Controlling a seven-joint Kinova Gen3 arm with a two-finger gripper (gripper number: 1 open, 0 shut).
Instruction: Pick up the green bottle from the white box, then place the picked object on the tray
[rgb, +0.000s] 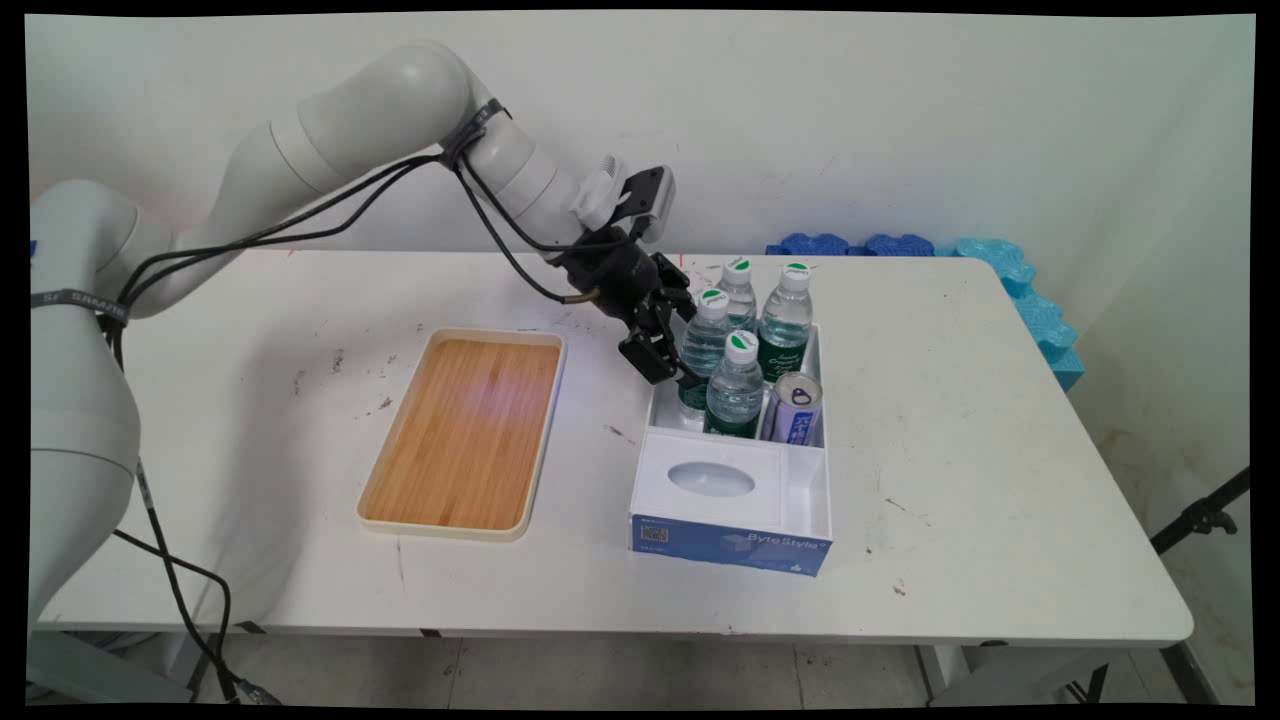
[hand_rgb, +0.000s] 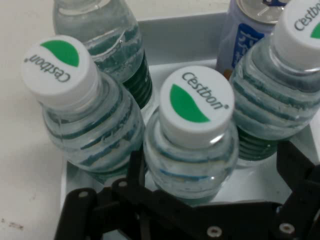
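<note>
**Hand spread around a bottle in the box**

Where the arm bends down over the box's left wall, the hand (rgb: 668, 352) sits low among the water bottles, its fingers spread wide to either side of one bottle (hand_rgb: 192, 145); they flank it with a gap showing, so nothing is gripped. That bottle is clear ribbed plastic with a white screw cap bearing a green leaf mark.

At 10 o'clock from it in the hand view stands a second bottle (hand_rgb: 85, 115), at 2 o'clock a third (hand_rgb: 280, 110), at 11 o'clock a fourth (hand_rgb: 107, 45), all packed close, which keeps them upright. A blue-and-white can (rgb: 793, 406) stands at the group's 4 o'clock in the main view.

All sit in a white box (rgb: 815, 480) with a blue front; an oval-holed white insert fills its near part. At the box's 9 o'clock, apart, lies a wooden tray (rgb: 465, 430) with a cream rim on the white desk (rgb: 1000, 450).
</note>
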